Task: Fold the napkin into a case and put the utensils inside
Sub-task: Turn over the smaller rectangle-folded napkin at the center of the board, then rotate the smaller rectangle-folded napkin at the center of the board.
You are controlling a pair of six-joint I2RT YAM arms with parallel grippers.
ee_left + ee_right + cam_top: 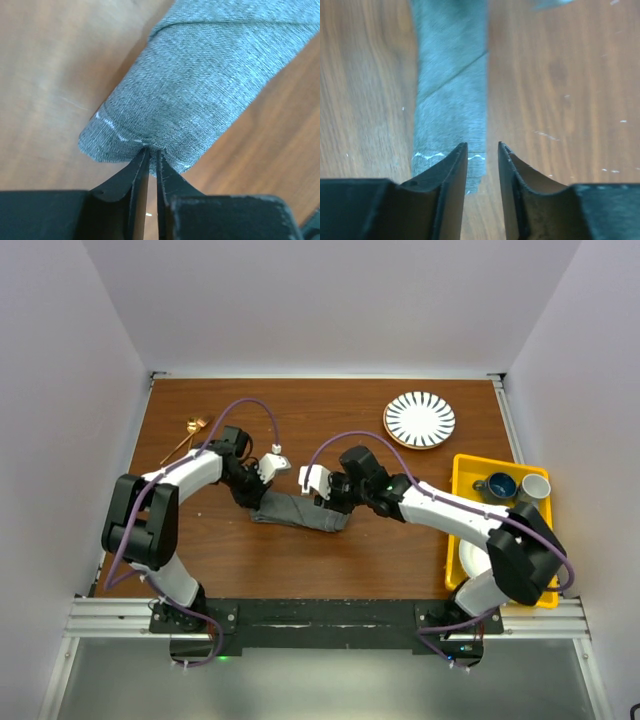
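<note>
Both napkin ends are covered: left gripper pinches the nine o'clock end, likely anchoring it; right gripper hovers at three o'clock, jaws parted.

The right arm is covering one end of the case; the utensils are showing too small to tell apart.

Left arm bent inward, jaws pinched, right arm likewise, jaws parted
</note>
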